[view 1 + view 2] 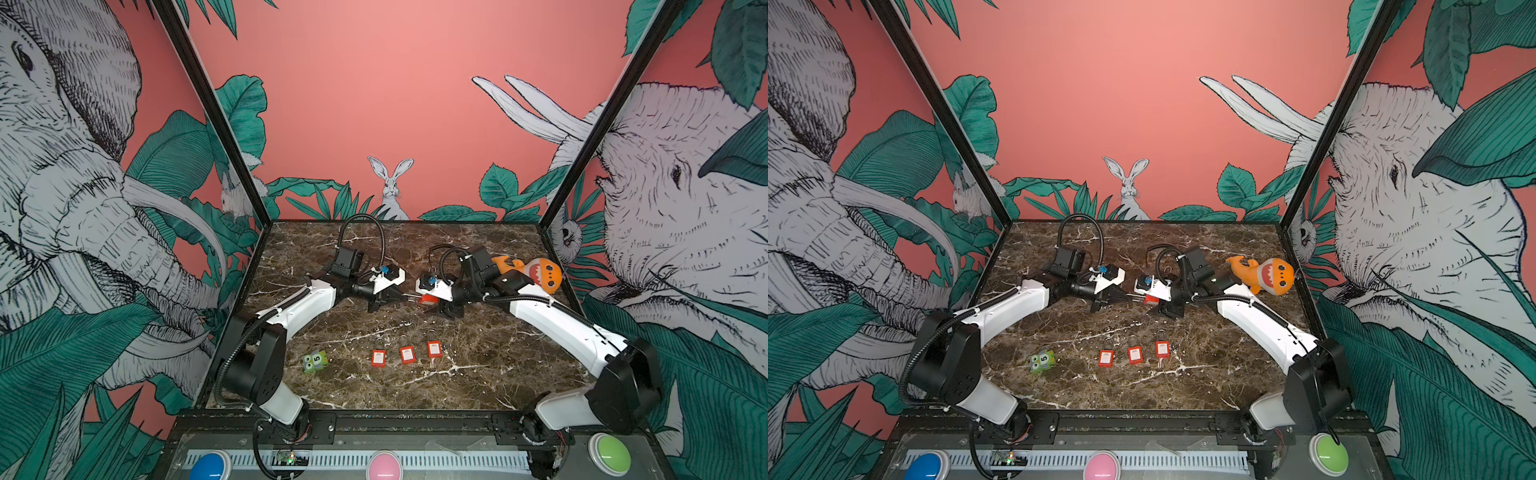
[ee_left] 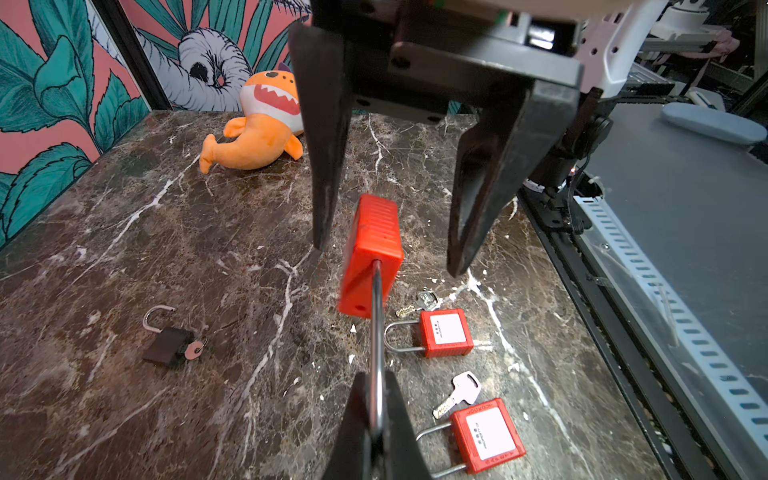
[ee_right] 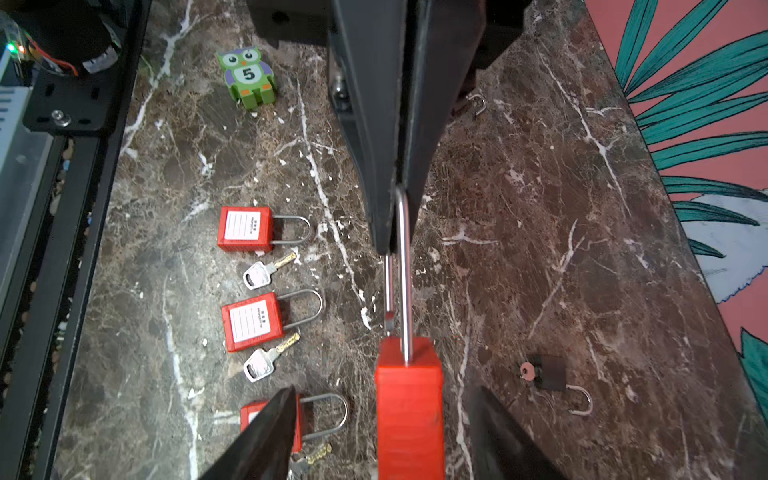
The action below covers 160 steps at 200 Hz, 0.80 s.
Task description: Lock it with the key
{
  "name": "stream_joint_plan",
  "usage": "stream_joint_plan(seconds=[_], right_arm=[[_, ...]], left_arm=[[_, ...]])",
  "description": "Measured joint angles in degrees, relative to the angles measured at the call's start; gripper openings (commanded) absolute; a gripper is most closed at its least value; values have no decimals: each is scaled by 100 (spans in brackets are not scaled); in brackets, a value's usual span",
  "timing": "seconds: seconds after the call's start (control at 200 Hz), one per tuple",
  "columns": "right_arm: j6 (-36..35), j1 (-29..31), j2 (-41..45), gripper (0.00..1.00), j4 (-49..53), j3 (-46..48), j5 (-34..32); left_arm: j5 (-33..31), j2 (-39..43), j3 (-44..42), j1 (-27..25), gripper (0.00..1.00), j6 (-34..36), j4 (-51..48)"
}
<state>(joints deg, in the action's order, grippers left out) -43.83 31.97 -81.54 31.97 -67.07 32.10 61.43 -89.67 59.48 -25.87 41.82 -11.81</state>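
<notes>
Dark marble table (image 1: 478,374), jungle walls all round. Lifted clear at mid-table is the red padlock (image 3: 409,399). The left gripper (image 2: 377,376) pinches its shackle (image 3: 404,270) tight and takes the weight. The right gripper (image 2: 387,261) stands spread either side of the body, not touching, probably freed to fetch a key (image 3: 266,270). The shackle's short leg sits out.

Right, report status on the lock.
Left tool shut on steel shackle of red plastic padlock. Right tool open, astride its body. Shackle unlatched. Nothing blocking.
</notes>
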Motion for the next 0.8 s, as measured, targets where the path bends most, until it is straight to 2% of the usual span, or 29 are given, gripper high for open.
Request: stream_joint_plan(seconds=[0.21,0.52,0.8], right_arm=[[-170,-315,24,56,579,-238,-50],[-352,-363,-133,32,1123,-492,-31],[-463,-380,-229,20,1340,-584,125]], left_arm=[[50,4,-83,-81,0,-317,374],[55,31,-245,-284,0,-483,774],[46,39,-345,-334,0,-656,1062]])
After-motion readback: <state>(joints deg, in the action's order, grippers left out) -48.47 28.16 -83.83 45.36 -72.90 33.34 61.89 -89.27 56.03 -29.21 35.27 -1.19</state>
